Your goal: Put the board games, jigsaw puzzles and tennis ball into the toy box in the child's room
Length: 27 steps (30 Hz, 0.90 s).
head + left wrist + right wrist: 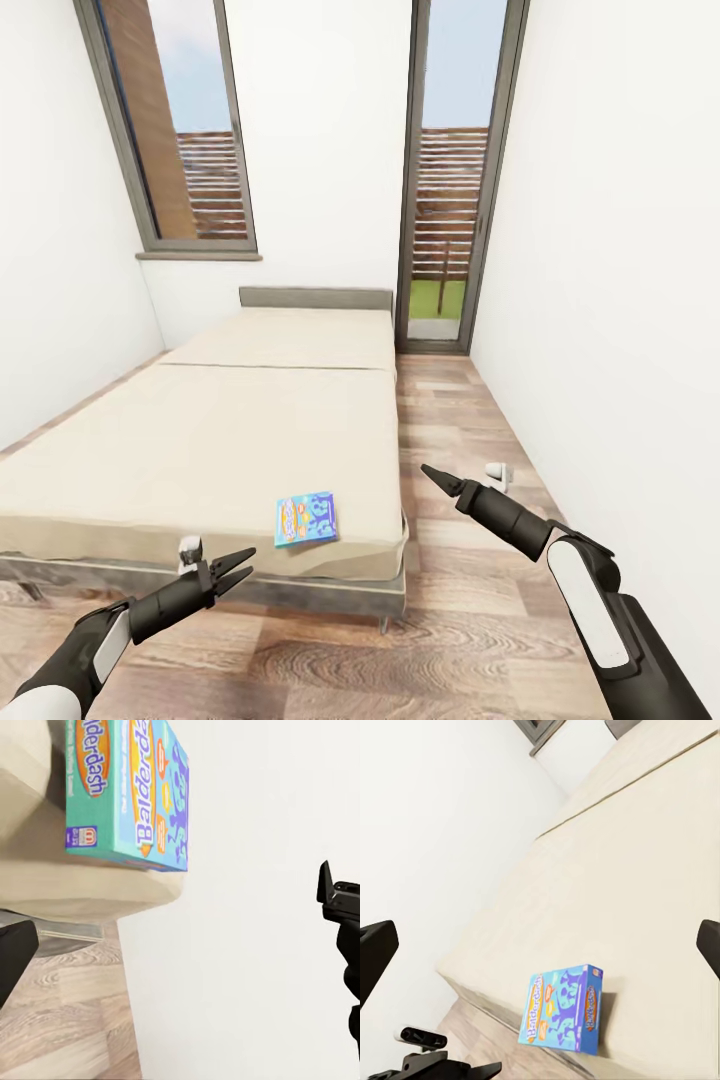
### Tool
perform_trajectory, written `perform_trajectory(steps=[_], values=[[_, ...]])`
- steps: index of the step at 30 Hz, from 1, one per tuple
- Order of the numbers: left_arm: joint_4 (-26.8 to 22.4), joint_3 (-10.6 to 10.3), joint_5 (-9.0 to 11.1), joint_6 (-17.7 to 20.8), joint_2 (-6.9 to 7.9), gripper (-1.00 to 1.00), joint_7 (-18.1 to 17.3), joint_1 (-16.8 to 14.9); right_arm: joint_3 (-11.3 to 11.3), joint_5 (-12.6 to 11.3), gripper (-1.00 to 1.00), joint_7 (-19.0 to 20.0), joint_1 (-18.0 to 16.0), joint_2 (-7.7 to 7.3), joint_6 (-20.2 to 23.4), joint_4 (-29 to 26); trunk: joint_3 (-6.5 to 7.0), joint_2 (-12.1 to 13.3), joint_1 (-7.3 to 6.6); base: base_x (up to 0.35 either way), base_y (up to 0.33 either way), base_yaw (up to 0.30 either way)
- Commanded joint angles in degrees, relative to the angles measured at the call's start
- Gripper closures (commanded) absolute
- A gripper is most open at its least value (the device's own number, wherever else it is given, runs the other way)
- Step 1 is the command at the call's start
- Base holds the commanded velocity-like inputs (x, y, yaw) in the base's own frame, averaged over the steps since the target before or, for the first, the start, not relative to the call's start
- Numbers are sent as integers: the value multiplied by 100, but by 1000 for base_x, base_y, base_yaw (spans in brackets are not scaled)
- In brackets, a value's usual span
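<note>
One board game, a blue cartoon-printed "Balderdash" box (305, 519), lies flat on the cream bed (200, 440) near its front right corner. The same box (127, 791) fills part of the left wrist view, and the box (562, 1011) is also in the right wrist view. My left gripper (237, 567) hovers open just in front of the bed's edge, left of the box and below it, fingers (15, 952) wide apart. My right gripper (432, 475) hangs open over the floor to the right of the bed, fingers (375, 960) spread. The table, toy box, jigsaw puzzles and tennis ball are out of view.
The bed has a grey headboard (315, 297) against the far wall. A strip of wood-plank floor (450, 420) runs between bed and right wall up to a glass door (445, 170). A small white object (497, 470) on my right wrist is its camera. A window (180, 130) is at the far left.
</note>
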Motion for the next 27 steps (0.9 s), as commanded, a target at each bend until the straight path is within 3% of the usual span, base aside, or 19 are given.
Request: perform_trajectory(steps=[1, 13, 27], values=[[-1, 7, 4, 58, 0, -100, -17, -3, -7, -36, -100, 3, -4, 1, 46, -1, -24, -44, 21, 0, 0, 0], [-5, -2, -4, 39, 0, -100, -59, -4, -12, -39, -100, 3, -4, 0, 47, 1, -239, -525, 285, 0, 0, 0], [-7, -29, 3, 20, -8, -100, -71, -3, -16, -35, -100, 3, -4, 0, 47, 9, -239, -525, 285, 0, -1, 0]])
